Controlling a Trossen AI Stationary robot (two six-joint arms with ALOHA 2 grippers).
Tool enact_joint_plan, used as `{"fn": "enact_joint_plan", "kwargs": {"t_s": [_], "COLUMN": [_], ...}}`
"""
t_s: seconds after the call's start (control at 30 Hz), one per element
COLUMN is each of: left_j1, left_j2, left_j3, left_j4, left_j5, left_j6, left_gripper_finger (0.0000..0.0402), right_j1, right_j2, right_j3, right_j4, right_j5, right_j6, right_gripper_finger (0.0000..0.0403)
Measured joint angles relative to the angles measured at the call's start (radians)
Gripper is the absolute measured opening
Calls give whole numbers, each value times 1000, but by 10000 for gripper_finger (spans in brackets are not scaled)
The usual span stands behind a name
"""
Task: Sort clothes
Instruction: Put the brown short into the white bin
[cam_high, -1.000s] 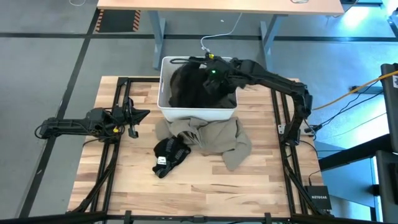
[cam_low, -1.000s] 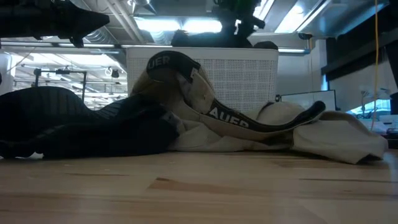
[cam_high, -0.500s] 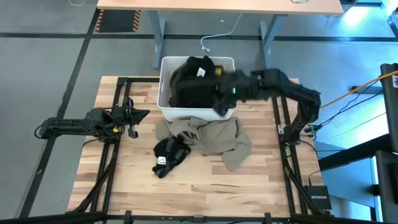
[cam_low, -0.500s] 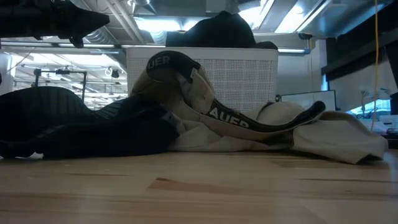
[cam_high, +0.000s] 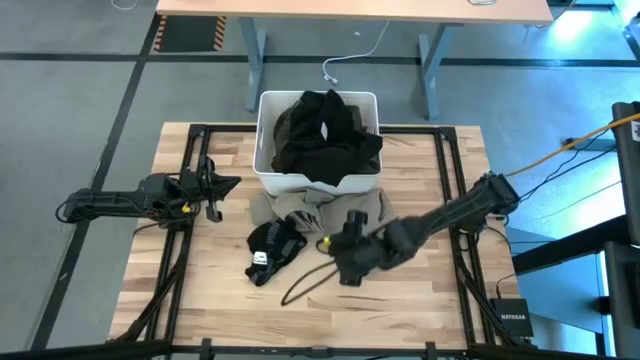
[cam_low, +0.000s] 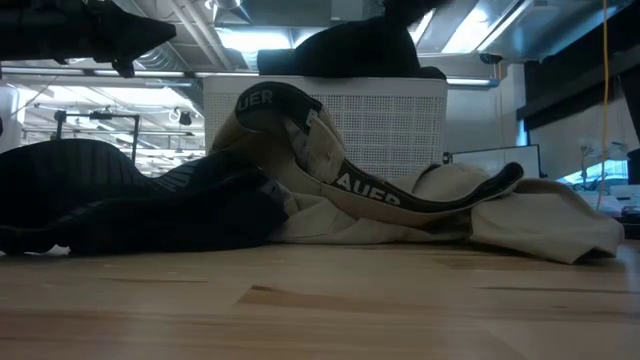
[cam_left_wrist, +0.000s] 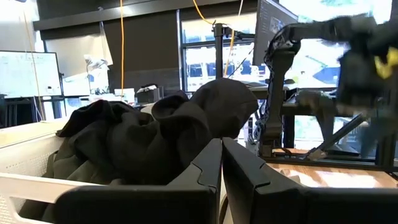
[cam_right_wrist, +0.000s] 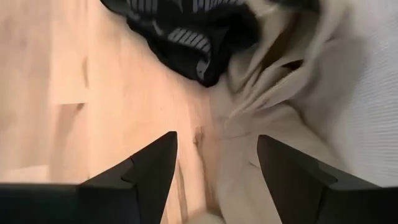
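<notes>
the right pincer (cam_high: 345, 262) hangs low over the bench (cam_high: 420, 310) in the lower middle of the high view, above the near edge of the beige-tan garment (cam_high: 375, 225). in the right wrist view its fingers (cam_right_wrist: 152, 165) stand wide apart with nothing between them, bare wood and the pale fabric showing in the gap. a black piece with white lettering (cam_high: 272, 245) lies on the wood just left of the beige one, touching it. the white bin (cam_high: 265, 150) sits at the upper middle of the bench, heaped with black clothes (cam_high: 325, 135) that spill above its rim. the left pincer (cam_high: 215, 190) waits at the left edge of the bench, level with the bin's front; in the left wrist view its fingers (cam_left_wrist: 205, 171) are pressed together, holding nothing.
</notes>
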Motion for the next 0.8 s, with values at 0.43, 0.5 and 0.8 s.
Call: {"fn": "enact_joint_plan", "kwargs": {"t_s": [0.43, 0.5, 0.8], "left_j1": [0, 0, 0], "left_j2": [0, 0, 0], "left_j3": [0, 0, 0], "left_j4": [1, 0, 0], "left_j5": [-18, -19, -21], "left_j6": [33, 34, 34], "left_gripper_finger": [8, 8, 8], "right_j1": [-22, -45, -140], "right_j2": [49, 68, 183], "right_j3": [-508, -512, -511], "right_j4": [619, 620, 777], "right_j5": [101, 138, 114], "right_j6": [-31, -34, -150], "right_gripper_finger": [241, 241, 241]}}
